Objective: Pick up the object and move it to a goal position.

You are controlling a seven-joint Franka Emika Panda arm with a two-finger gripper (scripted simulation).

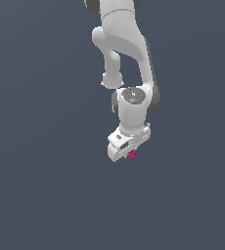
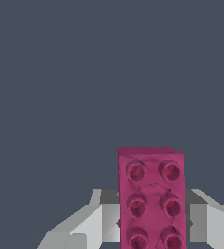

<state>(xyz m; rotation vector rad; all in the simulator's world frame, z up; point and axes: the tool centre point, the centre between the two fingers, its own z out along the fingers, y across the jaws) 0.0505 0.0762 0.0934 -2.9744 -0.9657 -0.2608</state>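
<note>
In the exterior view the whole left side of the frame is plain dark blue-grey ground (image 1: 41, 146) with nothing standing on it. Moving toward the middle, the white arm (image 1: 122, 44) comes down from the top edge just right of centre, bends through a thick elbow with a dark band along its right side, and ends in a round wrist joint whose grey cap faces the camera. Below that joint sits the white gripper (image 1: 125, 150), a blocky hand tilted so that its lower left corner sits lowest, a little below the middle of the frame. Just at its lower right edge a small bit of the pink brick (image 1: 133, 155) shows, touching the underside of the hand and mostly hidden by it; it is far smaller than the hand. To the right of the arm there is again only the same flat dark ground. In the wrist view the upper half is dark ground as well. Along the bottom edge, from left to right, comes one pale grey finger (image 2: 87, 226), then the brick (image 2: 152, 199) standing up the lower middle-right of the picture with two rows of round studs facing the camera, then the second finger (image 2: 211, 223). Both fingers lie right against the long sides of the brick, so the gripper is clamped on it.
</note>
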